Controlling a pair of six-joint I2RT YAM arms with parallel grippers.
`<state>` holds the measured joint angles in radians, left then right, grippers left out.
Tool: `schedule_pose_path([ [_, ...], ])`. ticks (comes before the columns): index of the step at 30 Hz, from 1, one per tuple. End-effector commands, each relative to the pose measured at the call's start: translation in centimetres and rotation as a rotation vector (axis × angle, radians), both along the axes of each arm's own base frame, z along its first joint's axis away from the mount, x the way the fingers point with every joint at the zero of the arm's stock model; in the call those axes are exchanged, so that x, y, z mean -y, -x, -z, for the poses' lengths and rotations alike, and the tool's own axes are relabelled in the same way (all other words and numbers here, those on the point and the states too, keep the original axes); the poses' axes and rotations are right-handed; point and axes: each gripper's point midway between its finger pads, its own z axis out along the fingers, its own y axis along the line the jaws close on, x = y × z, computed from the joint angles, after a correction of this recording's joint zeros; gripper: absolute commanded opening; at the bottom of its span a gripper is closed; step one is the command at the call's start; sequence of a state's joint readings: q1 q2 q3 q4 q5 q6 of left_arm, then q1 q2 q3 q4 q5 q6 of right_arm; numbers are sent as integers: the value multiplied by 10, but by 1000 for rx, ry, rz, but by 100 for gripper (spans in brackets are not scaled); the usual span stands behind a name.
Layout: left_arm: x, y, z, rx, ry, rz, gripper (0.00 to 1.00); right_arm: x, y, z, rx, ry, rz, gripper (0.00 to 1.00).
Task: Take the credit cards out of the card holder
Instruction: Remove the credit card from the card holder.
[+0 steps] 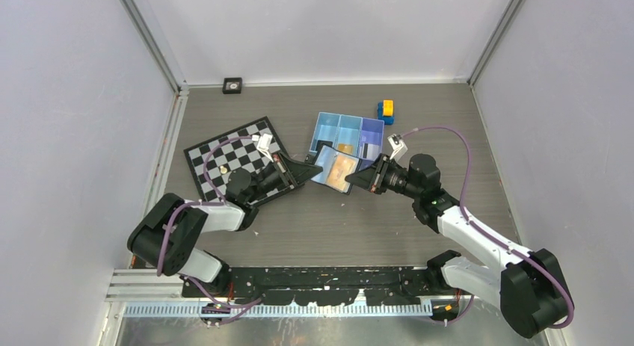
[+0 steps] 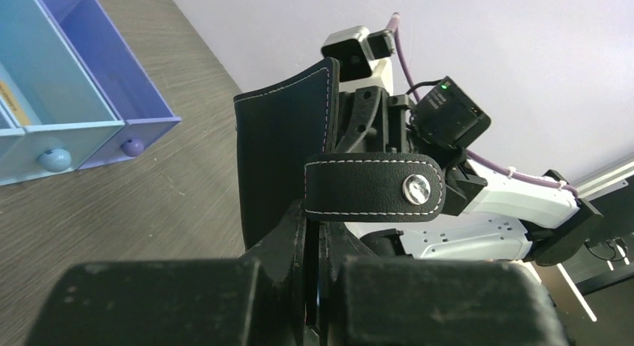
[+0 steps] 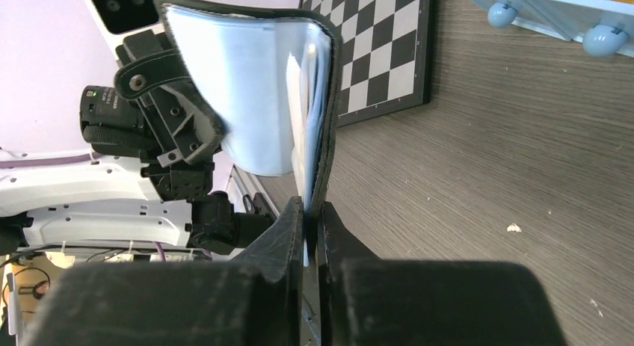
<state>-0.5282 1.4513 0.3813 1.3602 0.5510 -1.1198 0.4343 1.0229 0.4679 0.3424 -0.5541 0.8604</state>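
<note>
The black card holder (image 1: 334, 172) is held open above the table between my two grippers. A gold-orange credit card (image 1: 343, 170) shows on its upturned inner face. I cannot make out the silvery-grey card. My left gripper (image 1: 312, 167) is shut on the holder's left flap; in the left wrist view (image 2: 318, 230) the black outer flap (image 2: 282, 155) and its snap strap (image 2: 374, 187) rise from the jaws. My right gripper (image 1: 358, 179) is shut on the right edge; the right wrist view (image 3: 310, 215) shows the pale bluish inner face (image 3: 247, 92).
A light-blue three-compartment tray (image 1: 329, 122) stands just behind the holder, with a small orange flat thing (image 1: 345, 147) inside. A yellow-and-blue block (image 1: 386, 110) sits at its right. A checkerboard (image 1: 224, 155) lies under the left arm. A small black square (image 1: 232, 85) is by the back wall.
</note>
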Motion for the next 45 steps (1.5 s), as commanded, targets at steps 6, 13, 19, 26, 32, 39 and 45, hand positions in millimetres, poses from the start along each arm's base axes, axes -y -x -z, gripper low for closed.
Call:
schedule_pose_path([
  [6, 8, -10, 7, -2, -123, -23, 0, -4, -3, -36, 97, -55, -15, 0],
  [13, 20, -5, 21, 15, -279, -37, 0, -6, -2, -38, 97, -64, -30, 1],
  [19, 25, -3, 24, -7, -277, -14, 0, -6, 0, -40, 105, -76, -36, 9],
  [26, 27, -5, 27, -26, -272, -9, 0, -6, 1, -42, 115, -83, -36, 24],
  [32, 27, -4, 27, -31, -260, -6, 0, -6, 1, -43, 116, -87, -37, 24],
  [39, 30, -4, 31, -43, -257, 12, 0, -3, -7, -31, 74, -31, 3, 12],
  [45, 26, -5, 29, -31, -264, -14, 0, -2, -14, -13, 9, 16, 22, 30],
])
